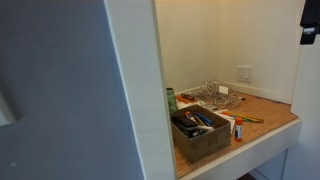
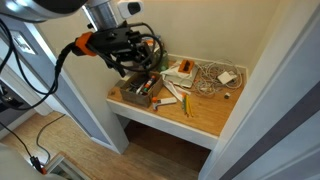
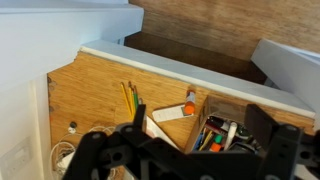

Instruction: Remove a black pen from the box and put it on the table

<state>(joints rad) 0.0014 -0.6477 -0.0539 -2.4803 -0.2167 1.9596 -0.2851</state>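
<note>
Pen: no black pen can be singled out with certainty; a bundle of pens and markers (image 3: 215, 135) is seen lying in the box (image 1: 200, 138), and the black pen is taken to be among them.
Box: set on the worktop (image 1: 268, 118) close to the white front edge, with its open top upward and its contents lying at a slant.
Claw: hung well above the box in an exterior view (image 2: 137, 65); in the wrist view its fingers are spread wide and nothing is held between them.
Contact: none is seen; the claw and the box contents are apart.
Step in hand: judged to be the approach, with the claw poised over the box and no pen lifted out yet.
Progress: judged early; nothing from the box has been laid on the bare wood.
Alignment: in the wrist view the box is seen low and towards one finger, not centred, so a small sideways correction is probably needed.
Next move: a descent into the box is called for, with one dark pen straddled across its shaft, its neighbours left out of the grip and the box walls cleared.
Clutter: pencils (image 3: 130, 97), a coil of cable (image 2: 210, 72) and a white charger block lie beyond the box.
Set-down spot: bare wood near the front corner (image 2: 205, 112) is judged suitable.
</note>
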